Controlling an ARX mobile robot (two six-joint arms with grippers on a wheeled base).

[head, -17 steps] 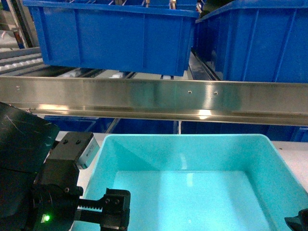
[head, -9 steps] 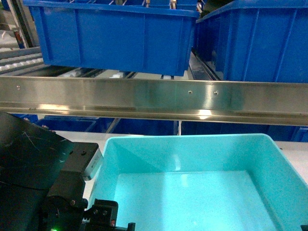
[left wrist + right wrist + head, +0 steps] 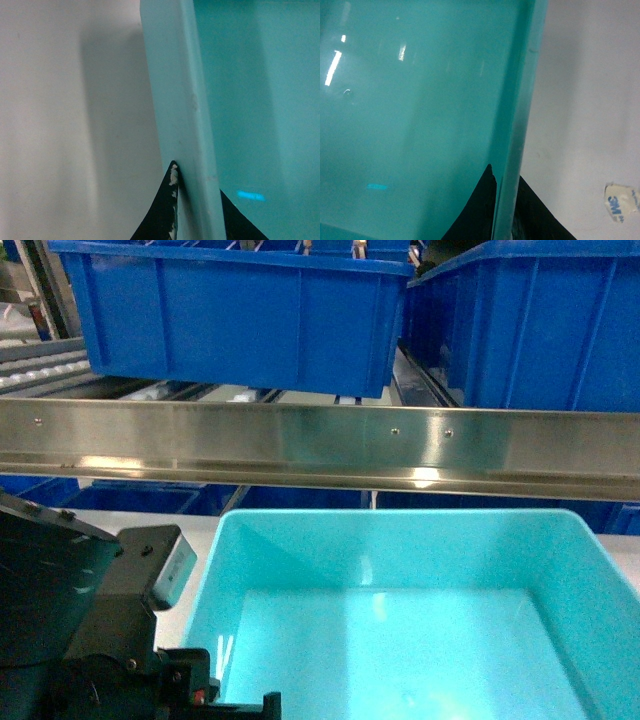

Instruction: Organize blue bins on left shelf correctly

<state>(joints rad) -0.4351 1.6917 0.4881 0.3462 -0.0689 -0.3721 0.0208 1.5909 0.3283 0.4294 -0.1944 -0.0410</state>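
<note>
Below the steel beam (image 3: 320,445), both grippers (image 3: 192,210) (image 3: 502,210) pinch the turquoise bin (image 3: 400,570) walls; uneven lift risks rim striking beam.

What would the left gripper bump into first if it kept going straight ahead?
Likely the white surface under the bin: the left gripper points along the turquoise bin's wall, which its jaws straddle.
</note>
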